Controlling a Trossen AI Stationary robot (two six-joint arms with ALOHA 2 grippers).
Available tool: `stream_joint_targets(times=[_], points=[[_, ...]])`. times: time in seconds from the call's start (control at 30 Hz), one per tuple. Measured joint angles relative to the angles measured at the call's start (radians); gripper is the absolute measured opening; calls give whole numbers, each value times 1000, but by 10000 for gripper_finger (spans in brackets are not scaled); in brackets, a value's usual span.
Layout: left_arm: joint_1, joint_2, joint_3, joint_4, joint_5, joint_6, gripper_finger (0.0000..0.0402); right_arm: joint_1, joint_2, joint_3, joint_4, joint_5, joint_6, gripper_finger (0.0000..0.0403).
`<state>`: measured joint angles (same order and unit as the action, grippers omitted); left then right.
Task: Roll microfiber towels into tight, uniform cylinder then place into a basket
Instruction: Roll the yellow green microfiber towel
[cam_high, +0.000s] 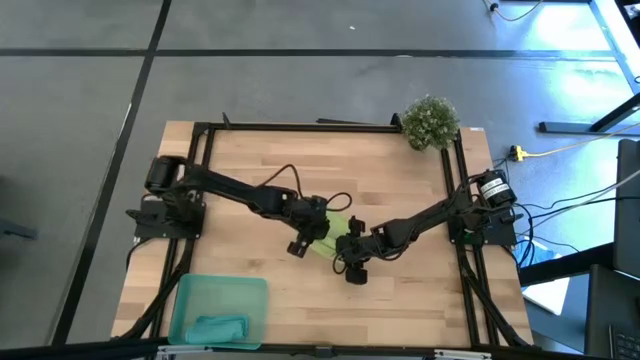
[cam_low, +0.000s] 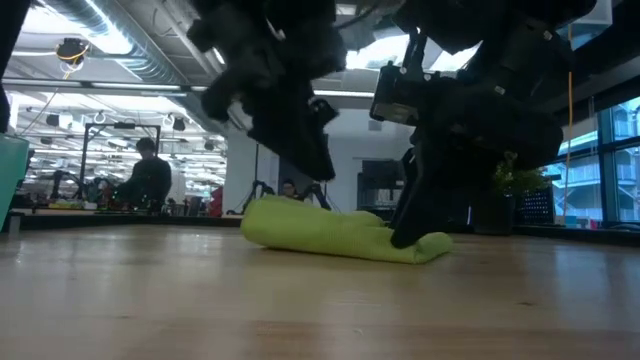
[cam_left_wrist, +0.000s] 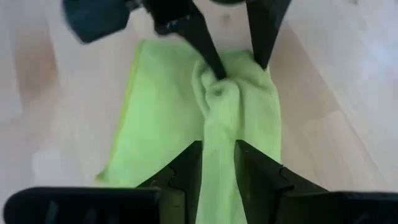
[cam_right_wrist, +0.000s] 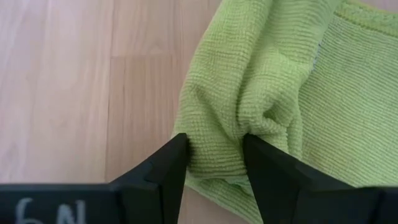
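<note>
Once both grippers have the lime towel (cam_high: 335, 224) pinched along its rolled ridge, you want to turn them together, so the roll does not tighten at one end and slacken at the other. The left gripper (cam_left_wrist: 217, 158) has its fingers part open above the ridge of cloth, and the right gripper (cam_right_wrist: 214, 158) stands a little wider with a thick fold of the same ridge between its fingers. Your roll looks lumpy and bunched where the right gripper bites, so I would judge it loose; keep the cloth low to the table (cam_high: 400, 300) and feed the flat part in evenly.

The towel lies mid-table, well apart from the basket (cam_high: 218, 310) at the front left corner, and the teal towel (cam_high: 220, 326) is already inside it.

The high view gives you the basket, that teal towel and the potted plant (cam_high: 431, 121) at the far corner. The low view alone shows the lime towel's profile: a flattened hump, not yet a cylinder. Both wrist views show the unrolled flat beside the ridge.
</note>
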<state>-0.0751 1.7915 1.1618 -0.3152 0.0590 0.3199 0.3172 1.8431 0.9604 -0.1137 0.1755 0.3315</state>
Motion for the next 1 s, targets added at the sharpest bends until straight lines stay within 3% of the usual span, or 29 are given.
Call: stream_joint_targets(times=[0.27, 0.47, 1.0], points=[[-85, -33, 0, -201, -82, 6, 89, 0, 0, 0, 1, -1, 4, 162], [-165, 9, -23, -150, -251, 23, 89, 0, 0, -2, 7, -1, 4, 162], [-175, 116, -44, -84, -290, -52, 89, 0, 0, -2, 12, -11, 5, 162]])
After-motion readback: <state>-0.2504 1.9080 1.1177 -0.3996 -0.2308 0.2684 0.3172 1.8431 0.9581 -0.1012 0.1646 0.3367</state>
